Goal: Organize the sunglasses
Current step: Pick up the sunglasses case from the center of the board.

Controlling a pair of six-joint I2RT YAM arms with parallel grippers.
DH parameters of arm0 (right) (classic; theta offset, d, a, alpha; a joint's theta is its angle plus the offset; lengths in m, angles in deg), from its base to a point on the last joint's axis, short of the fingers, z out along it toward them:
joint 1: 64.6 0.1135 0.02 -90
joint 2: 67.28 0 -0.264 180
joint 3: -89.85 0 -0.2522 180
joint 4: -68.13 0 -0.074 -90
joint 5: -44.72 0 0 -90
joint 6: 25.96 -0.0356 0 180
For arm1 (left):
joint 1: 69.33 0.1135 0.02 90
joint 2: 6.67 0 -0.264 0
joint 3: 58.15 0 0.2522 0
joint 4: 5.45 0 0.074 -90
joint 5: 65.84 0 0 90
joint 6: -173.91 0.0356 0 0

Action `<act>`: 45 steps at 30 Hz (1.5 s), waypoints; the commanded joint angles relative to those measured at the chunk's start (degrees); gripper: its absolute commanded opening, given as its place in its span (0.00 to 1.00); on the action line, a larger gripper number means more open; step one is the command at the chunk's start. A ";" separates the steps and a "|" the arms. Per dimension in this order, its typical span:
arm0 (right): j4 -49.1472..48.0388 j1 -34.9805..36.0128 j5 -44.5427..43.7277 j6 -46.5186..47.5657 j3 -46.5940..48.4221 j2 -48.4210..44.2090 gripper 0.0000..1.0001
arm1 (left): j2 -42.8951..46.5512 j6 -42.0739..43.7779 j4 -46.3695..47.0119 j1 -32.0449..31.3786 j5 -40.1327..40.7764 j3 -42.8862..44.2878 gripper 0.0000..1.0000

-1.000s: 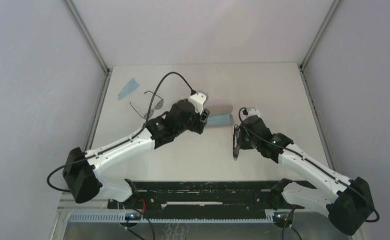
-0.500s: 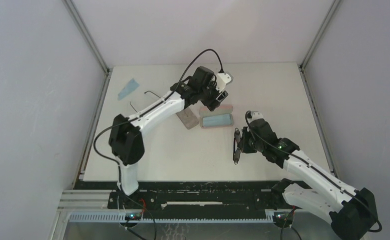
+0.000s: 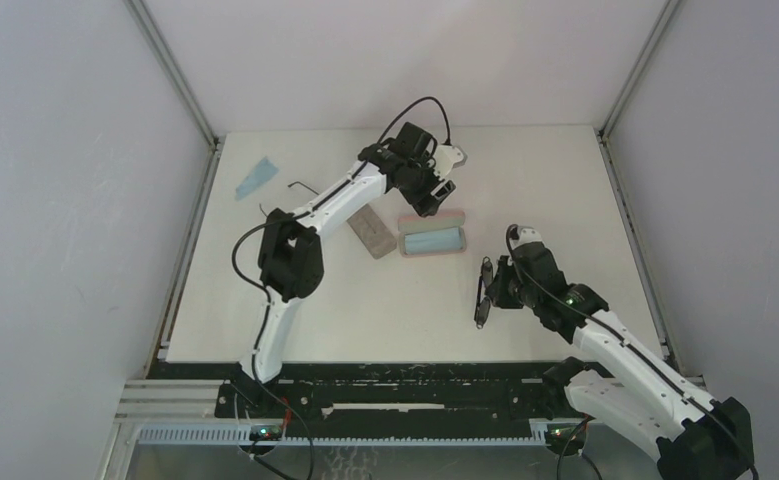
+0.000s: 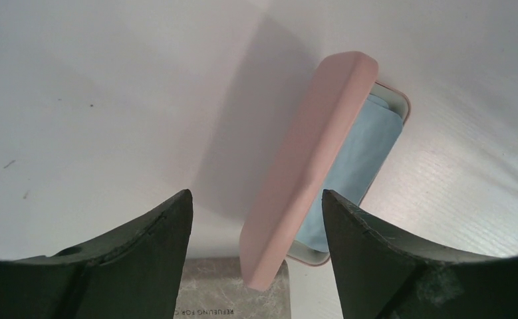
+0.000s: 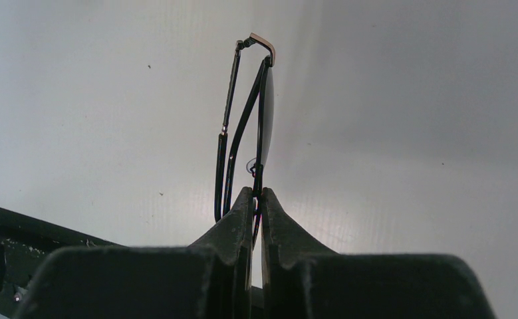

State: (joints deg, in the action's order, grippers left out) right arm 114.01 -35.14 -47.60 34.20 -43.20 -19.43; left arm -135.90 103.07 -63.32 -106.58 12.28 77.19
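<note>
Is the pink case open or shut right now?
Open: the pink case has its lid raised off the base, and the blue cloth inside is exposed in the top and left wrist views.

You're looking down on a matte white worktop (image 3: 565, 180) boxed in by plain pale-grey walls (image 3: 405, 60) on three sides — slim metal posts (image 3: 170, 70) rising from its two far corners, a black rail (image 3: 415, 385) along the near edge — under soft, even light with faint shadows.
</note>
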 commanded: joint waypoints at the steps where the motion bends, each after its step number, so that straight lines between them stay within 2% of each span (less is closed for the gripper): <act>1: -1.65 -1.51 1.25 0.25 -0.10 -1.66 0.00 | -0.68 2.44 -2.56 -0.10 -4.40 4.34 0.76; 12: -1.17 -3.09 2.70 1.29 -0.49 -2.21 0.00 | -3.48 3.69 -4.17 -0.10 -7.96 4.84 0.70; 27: -1.04 -3.26 3.12 1.43 -0.49 -2.71 0.00 | -2.39 2.91 -4.51 -0.19 -11.93 5.16 0.35; 34: -0.39 -3.21 3.12 1.28 -0.43 -3.92 0.00 | 0.70 0.10 -3.74 -0.25 -12.56 2.84 0.28; 39: -0.46 -3.19 3.51 0.40 -0.49 -4.97 0.00 | 6.76 -6.55 0.10 -0.51 -10.26 -3.58 0.24; 45: -0.91 -3.24 3.77 -0.72 -0.49 -6.18 0.00 | 19.67 -17.54 11.70 -2.44 -1.96 -22.40 0.22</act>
State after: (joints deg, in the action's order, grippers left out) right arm 114.95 -37.98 -44.61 34.40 -43.51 -24.15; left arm -128.14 95.05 -60.94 -107.33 5.27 63.86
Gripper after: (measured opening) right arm 0.013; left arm 0.248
